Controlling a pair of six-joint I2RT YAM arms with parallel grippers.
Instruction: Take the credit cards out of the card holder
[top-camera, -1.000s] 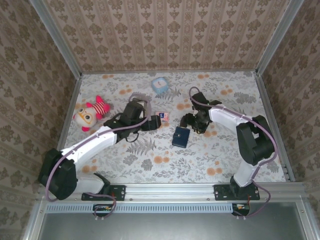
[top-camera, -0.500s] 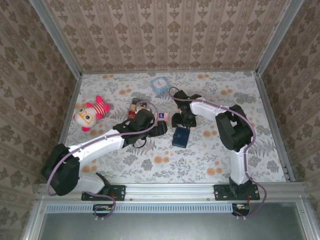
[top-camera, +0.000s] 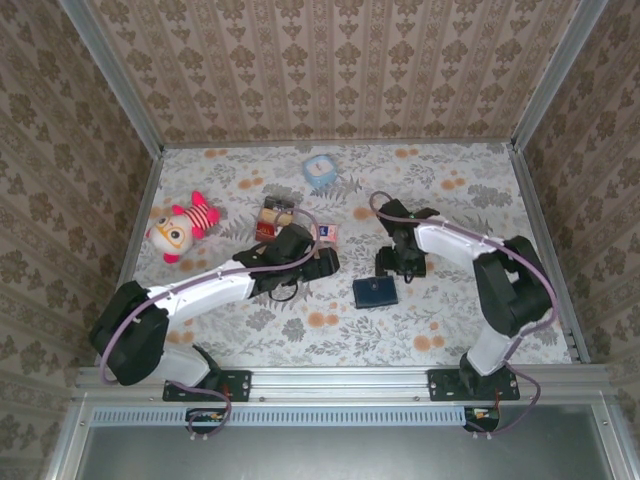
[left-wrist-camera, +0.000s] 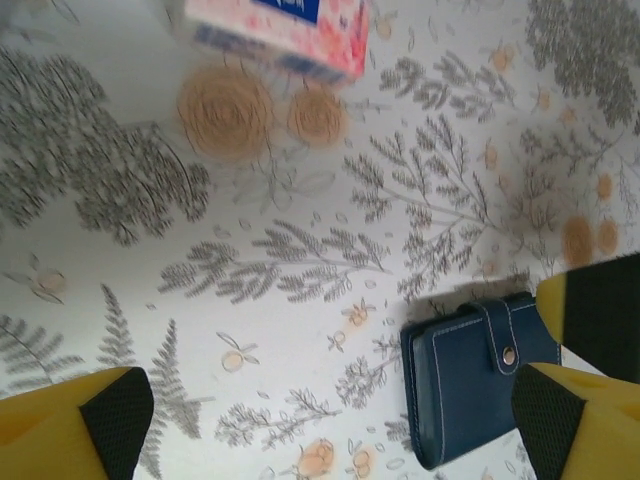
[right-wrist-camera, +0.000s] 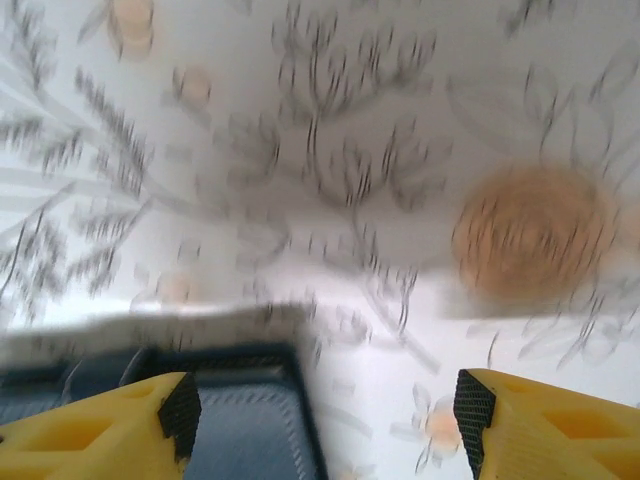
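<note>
Card holder now nearer and crosswise, closed, contents hidden.

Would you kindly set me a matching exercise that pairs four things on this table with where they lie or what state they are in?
Things:
1. card holder
2. plush toy
3. light blue cube
4. pink-and-blue packet

Descriptions:
A. near the far edge of the table
B. lying closed, tab snapped
C. near the left edge
D. just right of the red-and-tan box

Pairs: 1-B; 2-C; 3-A; 4-D
</note>
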